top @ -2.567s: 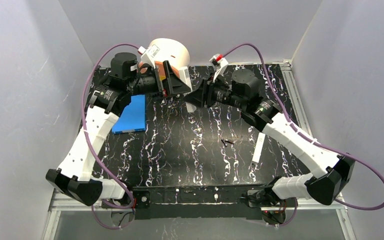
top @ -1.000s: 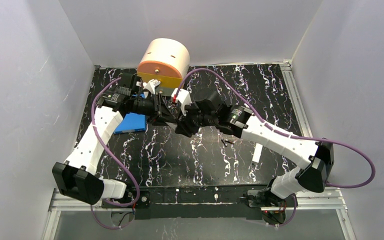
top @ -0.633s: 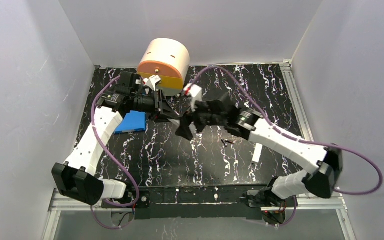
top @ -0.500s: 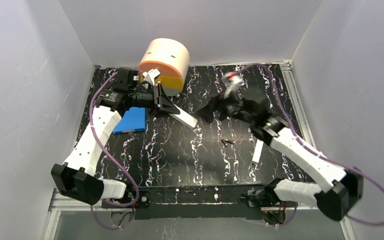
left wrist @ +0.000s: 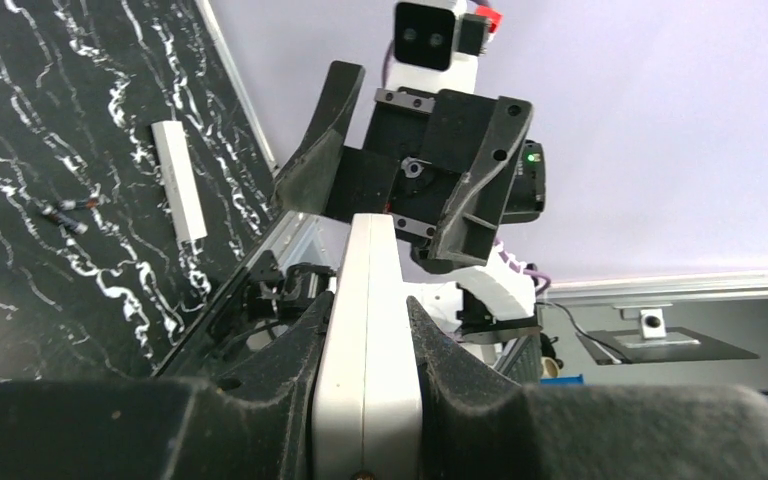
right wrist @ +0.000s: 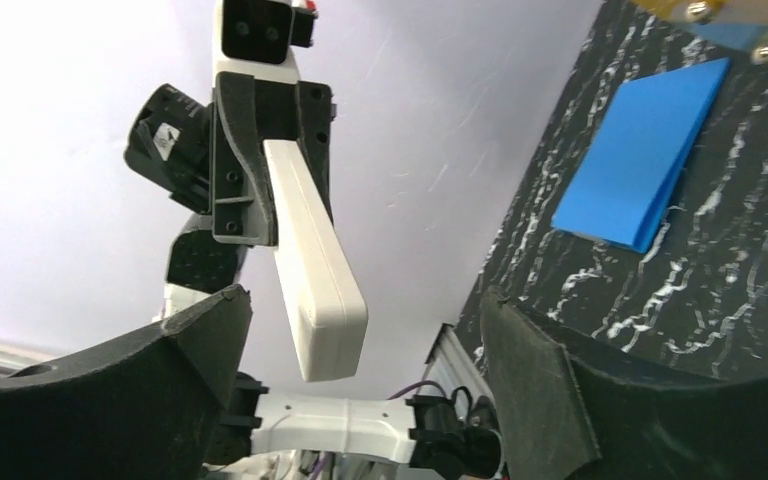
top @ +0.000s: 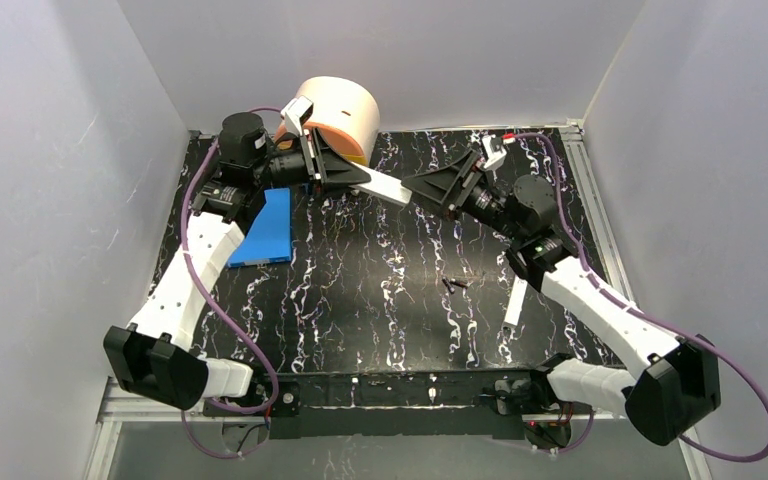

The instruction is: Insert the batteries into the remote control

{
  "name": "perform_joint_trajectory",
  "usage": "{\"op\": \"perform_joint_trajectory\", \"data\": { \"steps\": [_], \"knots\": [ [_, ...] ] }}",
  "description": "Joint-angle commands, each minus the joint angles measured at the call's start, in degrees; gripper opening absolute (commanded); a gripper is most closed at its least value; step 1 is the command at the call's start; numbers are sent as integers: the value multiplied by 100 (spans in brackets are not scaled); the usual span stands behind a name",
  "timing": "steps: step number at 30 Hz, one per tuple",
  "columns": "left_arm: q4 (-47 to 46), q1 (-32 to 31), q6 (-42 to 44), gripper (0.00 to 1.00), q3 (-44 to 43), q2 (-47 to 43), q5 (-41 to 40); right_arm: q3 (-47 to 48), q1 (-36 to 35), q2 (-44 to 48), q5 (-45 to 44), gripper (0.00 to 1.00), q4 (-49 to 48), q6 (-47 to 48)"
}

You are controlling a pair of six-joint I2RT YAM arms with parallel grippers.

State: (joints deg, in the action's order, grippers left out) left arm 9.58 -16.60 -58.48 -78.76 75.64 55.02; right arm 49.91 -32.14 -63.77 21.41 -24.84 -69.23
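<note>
My left gripper (top: pixel 355 180) is shut on the white remote control (top: pixel 385 188) and holds it in the air over the back of the table, its free end pointing right. In the left wrist view the remote control (left wrist: pixel 368 330) sits edge-on between both fingers. My right gripper (top: pixel 420 190) is open and faces that free end from a short distance, touching nothing. In the right wrist view the remote control (right wrist: pixel 310 250) hangs just beyond my spread fingers. The two batteries (top: pixel 453 284) lie on the table near the middle right; the left wrist view has the batteries (left wrist: pixel 70 215) too.
A long plain white bar (top: pixel 515 300) lies right of the batteries. A blue pad (top: pixel 265 228) lies at the left under my left arm. A cream and orange cylinder (top: pixel 340 112) stands at the back, behind the left gripper.
A second ago both grippers met at the remote over the table's middle. The right gripper opened and drew back to the right. The left arm carried the remote up and toward the back.
</note>
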Motion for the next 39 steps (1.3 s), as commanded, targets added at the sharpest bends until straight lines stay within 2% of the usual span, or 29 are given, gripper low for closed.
{"op": "perform_joint_trajectory", "data": {
  "steps": [1, 8, 11, 18, 24, 30, 35, 39],
  "knots": [
    [-927, 27, -753, 0, 88, -114, 363, 567, -88, -269, 232, 88, -564, -516],
    [-920, 34, -899, 0, 197, -129, 327, 1036, -246, -787, 382, 74, -918, -732],
    [-1209, 37, -1138, 0, 273, -121, 391, 1054, -352, -944, 386, 67, -956, -768],
    [-1010, 38, -1110, 0, 142, -13, 463, 1066, -451, -1103, 437, 50, -1122, -800],
    [-1174, 45, -1314, 0, 155, -47, 600, 629, -430, -1016, 326, 27, -1453, -992],
    [-1202, 120, -1330, 0, 26, -14, 510, 273, -379, -935, 352, 23, -1680, -993],
    [-1323, 347, -1464, 0, -13, -22, 433, -151, -246, -849, 530, 23, -2512, -1140],
    [-1310, 353, -1459, 0, 128, -29, 430, -68, -228, -894, 592, 27, -2388, -1105]
  ]
}}
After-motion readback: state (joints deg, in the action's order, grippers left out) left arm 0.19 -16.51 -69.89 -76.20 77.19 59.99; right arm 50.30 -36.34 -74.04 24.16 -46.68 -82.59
